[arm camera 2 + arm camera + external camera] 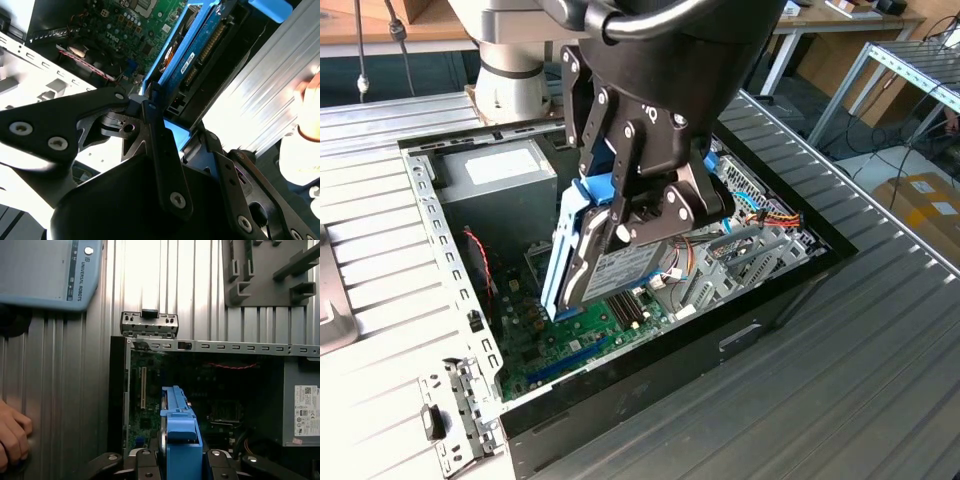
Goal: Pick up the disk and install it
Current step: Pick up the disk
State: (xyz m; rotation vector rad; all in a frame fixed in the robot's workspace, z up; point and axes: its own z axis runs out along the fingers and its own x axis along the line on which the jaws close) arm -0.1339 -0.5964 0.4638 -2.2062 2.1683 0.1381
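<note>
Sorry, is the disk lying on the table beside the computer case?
No, the tool holds the disk tilted above the green board inside the case.

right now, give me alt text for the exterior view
The black gripper holds the disk, blue-railed and tilted on edge, over an open computer case. A green motherboard lies inside, with a grey power supply in one corner.

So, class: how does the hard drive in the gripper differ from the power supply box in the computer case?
The hard drive hangs tilted, clamped in the gripper above the motherboard; the power supply box sits level in the case corner. The drive is a thin slab, the box bulkier. The drive wears blue rails; the box has none. Both are rectangular metal.
</note>
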